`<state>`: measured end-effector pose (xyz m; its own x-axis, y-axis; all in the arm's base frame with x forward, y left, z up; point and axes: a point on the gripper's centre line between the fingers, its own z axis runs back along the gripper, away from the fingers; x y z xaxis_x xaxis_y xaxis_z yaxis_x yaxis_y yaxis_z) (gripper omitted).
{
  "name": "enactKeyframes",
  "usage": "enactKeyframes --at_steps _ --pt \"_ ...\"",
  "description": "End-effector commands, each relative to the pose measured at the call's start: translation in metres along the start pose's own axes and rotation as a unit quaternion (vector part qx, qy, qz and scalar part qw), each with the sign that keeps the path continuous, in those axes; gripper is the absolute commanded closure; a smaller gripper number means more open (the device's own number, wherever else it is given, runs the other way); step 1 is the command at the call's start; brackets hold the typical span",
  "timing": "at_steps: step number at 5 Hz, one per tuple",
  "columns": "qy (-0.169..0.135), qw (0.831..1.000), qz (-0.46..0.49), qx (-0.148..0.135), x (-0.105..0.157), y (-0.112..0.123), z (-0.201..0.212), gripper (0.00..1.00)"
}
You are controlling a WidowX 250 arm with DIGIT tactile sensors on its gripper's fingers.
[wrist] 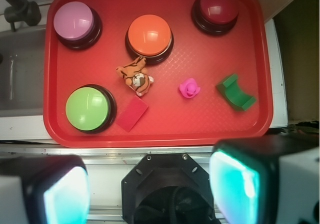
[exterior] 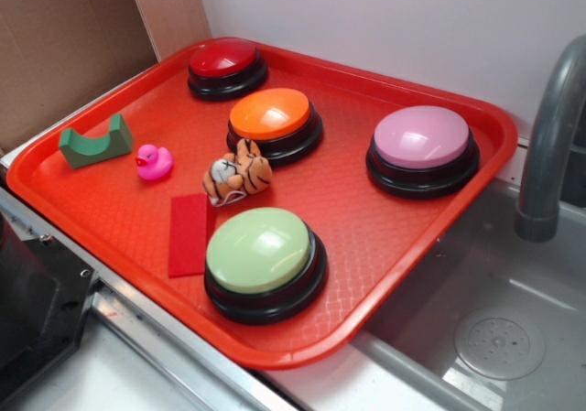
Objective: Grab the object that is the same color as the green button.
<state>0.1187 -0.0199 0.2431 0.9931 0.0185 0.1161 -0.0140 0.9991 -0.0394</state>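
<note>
We see the gripper (wrist: 150,189) spread wide, high over the tray's (wrist: 160,134) near edge, holding nothing. Approach step not yet begun, we judge. Green button (exterior: 259,249) near; block (exterior: 94,143) at far left, beside the duck (exterior: 154,162). Next: descend over the block, straddle it.

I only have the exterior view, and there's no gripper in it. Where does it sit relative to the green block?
Observer: In the wrist view the gripper hangs over the metal edge beside the tray, short of the green block.
Operator: Is it holding anything?
Observer: No. Its fingers stand wide apart with nothing between them.
Operator: Which finger is nearer the block?
Observer: The one on the wrist picture's right. The block lies almost straight ahead of it.
</note>
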Motion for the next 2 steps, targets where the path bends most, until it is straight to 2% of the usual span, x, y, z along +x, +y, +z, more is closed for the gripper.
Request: enactKeyframes --at_steps 1,2 --pt "0.000 1.000 0.000 0.000 0.000 0.000 0.000 0.00" --pt "-0.009 0.997 -0.025 0.076 0.002 0.039 -0.011 0.00"
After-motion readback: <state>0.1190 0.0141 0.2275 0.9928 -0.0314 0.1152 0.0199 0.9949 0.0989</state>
